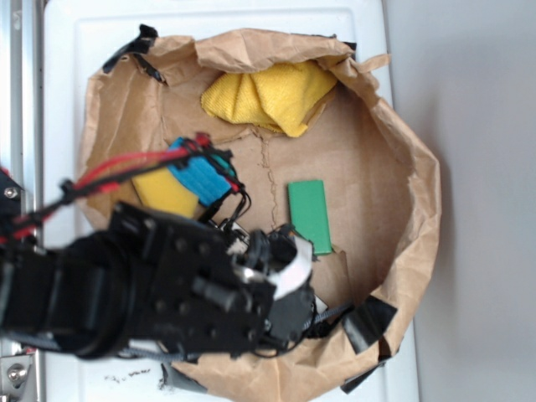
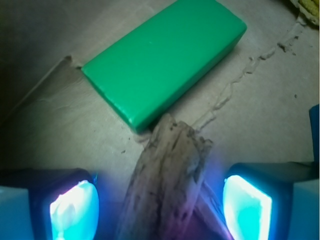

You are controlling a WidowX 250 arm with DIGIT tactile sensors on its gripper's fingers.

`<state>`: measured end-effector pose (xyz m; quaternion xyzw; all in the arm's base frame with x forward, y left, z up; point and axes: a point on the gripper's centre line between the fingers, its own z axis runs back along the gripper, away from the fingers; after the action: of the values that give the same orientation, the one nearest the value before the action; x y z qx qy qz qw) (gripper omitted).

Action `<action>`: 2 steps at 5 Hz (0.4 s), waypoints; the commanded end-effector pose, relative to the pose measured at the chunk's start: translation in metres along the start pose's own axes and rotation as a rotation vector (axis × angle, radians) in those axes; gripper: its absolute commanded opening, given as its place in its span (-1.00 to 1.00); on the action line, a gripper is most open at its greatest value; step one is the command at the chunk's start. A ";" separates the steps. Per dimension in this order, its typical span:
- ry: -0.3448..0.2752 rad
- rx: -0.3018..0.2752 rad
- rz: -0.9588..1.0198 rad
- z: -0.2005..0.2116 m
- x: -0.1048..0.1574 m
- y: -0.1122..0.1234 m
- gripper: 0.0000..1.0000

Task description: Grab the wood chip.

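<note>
The gripper (image 2: pixel 160 202) has its jaws apart around the wood chip (image 2: pixel 170 180); closing crooked could bump the green block (image 2: pixel 162 60).

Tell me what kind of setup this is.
Likely a lab tabletop manipulation rig: a crumpled brown paper liner taped over a white surface, scattered with props such as a smooth green rectangular block and a yellow cloth.

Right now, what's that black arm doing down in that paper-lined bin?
The robot arm is reaching into the brown paper nest to pick up a wood chip. In the wrist view its gripper has the jaws open on either side of the chip, not yet touching it. The chip's far end lies against a corner of the green block. A yellow cloth sits at the back.
</note>
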<state>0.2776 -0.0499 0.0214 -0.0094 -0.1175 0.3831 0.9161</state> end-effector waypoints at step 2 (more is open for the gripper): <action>-0.017 -0.045 0.053 0.013 0.015 -0.016 -1.00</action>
<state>0.2850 -0.0502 0.0248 -0.0092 -0.1090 0.4070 0.9068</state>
